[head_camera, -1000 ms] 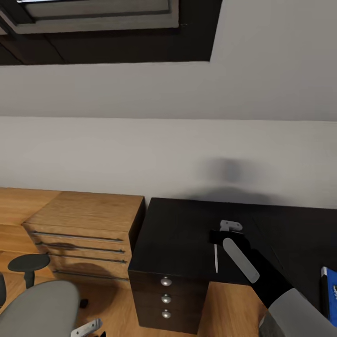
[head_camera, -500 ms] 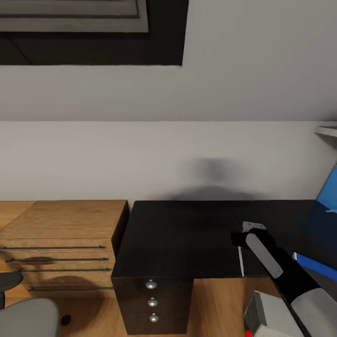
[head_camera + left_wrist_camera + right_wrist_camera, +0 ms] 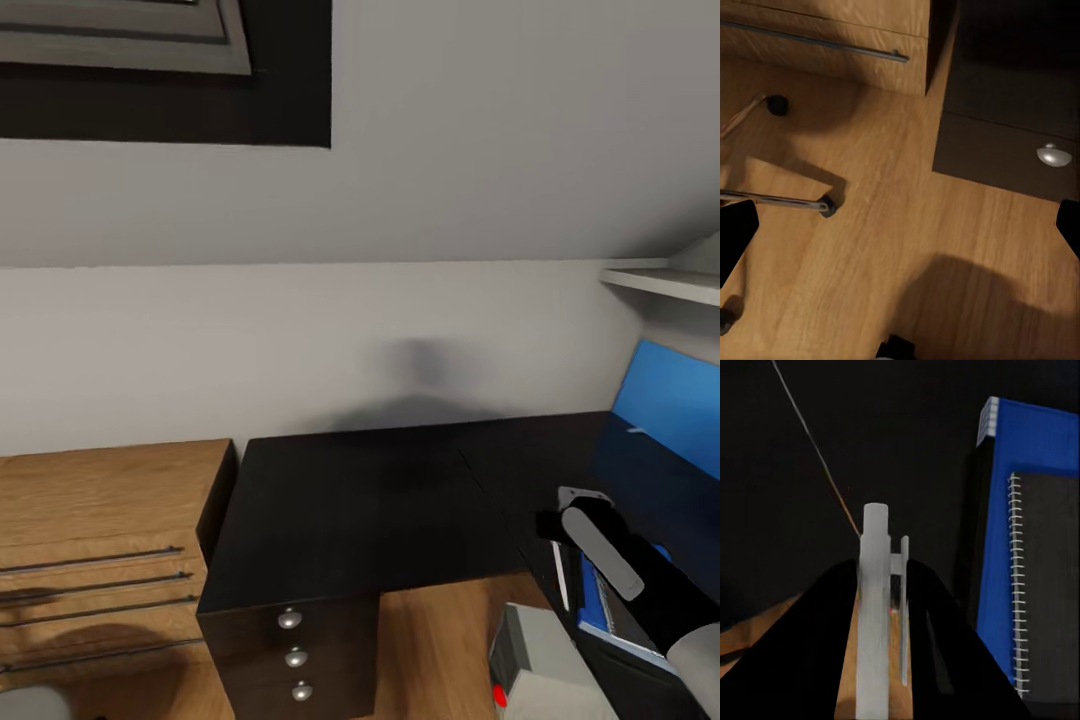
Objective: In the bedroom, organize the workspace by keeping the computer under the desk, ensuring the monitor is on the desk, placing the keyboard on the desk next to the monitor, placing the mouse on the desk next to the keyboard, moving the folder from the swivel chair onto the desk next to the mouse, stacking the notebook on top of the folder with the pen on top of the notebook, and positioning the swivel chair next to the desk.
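Note:
My right gripper (image 3: pixel 552 530) is shut on the pen (image 3: pixel 874 585), a thin white stick lying lengthwise between its dark fingers (image 3: pixel 945 652). It hovers over the front edge of the black desk (image 3: pixel 380 500), just beside the blue folder (image 3: pixel 997 547). The dark spiral-bound notebook (image 3: pixel 1050 585) lies on top of the folder. In the head view the pen (image 3: pixel 562 590) hangs beside the folder (image 3: pixel 598 605). The grey computer (image 3: pixel 535 660) with its red light stands on the floor under the desk. My left gripper (image 3: pixel 900 229) is open above the wood floor near the swivel chair's chrome leg (image 3: pixel 780 200).
The desk's drawer unit (image 3: pixel 296 657) with round silver knobs stands next to a wooden dresser (image 3: pixel 100 540). A blue wall panel (image 3: pixel 670 400) and a shelf (image 3: pixel 665 285) sit at the right. A dark-framed skylight (image 3: pixel 150 60) is overhead.
The head view has swung right, so the chair and much of the dresser left it. My right gripper has carried the pen along the desk's front edge to the folder.

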Robot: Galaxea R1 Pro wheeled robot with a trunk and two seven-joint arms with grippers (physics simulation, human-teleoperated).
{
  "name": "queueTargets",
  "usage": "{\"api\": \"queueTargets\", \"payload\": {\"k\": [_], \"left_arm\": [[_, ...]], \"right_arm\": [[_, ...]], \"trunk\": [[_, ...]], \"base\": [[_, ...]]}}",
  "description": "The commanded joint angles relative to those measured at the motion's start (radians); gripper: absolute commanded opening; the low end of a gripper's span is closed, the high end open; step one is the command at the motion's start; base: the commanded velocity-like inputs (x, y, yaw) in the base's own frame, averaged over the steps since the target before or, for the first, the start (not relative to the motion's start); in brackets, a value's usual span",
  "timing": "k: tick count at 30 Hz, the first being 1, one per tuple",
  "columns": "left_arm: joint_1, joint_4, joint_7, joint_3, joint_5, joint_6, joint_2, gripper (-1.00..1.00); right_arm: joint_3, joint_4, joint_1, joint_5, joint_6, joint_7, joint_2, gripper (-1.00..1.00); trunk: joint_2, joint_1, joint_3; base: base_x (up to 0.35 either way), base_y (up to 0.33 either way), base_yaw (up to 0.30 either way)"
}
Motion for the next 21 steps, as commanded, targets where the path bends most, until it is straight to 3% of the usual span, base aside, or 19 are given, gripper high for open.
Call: {"api": "queueTargets", "payload": {"k": [1,9,15,21], "left_arm": [[0.0,-0.001,0.006,-0.006,0.01,-0.006,0.001,1.0],[0.0,0.0,0.006,-0.007,0.01,-0.005,0.0,1.0],[0.0,0.0,0.006,-0.008,0.008,-0.005,0.0,1.0],[0.0,0.0,0.006,-0.01,0.006,-0.006,0.0,1.0]], "right_arm": [[0.004,0.005,-0.001,-0.009,-0.009,-0.009,-0.016,-1.0],[0.004,0.043,-0.001,-0.005,-0.038,0.005,-0.064,-1.0],[0.005,0.046,-0.001,-0.004,-0.043,0.019,-0.068,-1.0],[0.01,0.095,-0.001,0.026,-0.108,0.043,-0.065,-1.0]], "trunk": [[-0.001,0.0,-0.001],[-0.001,0.0,0.005],[-0.001,0.0,0.009],[-0.001,0.0,0.01]], "base": [[0.0,0.0,-0.267],[0.0,0.0,-0.268],[0.0,0.0,-0.258],[0.0,0.0,-0.053]]}}
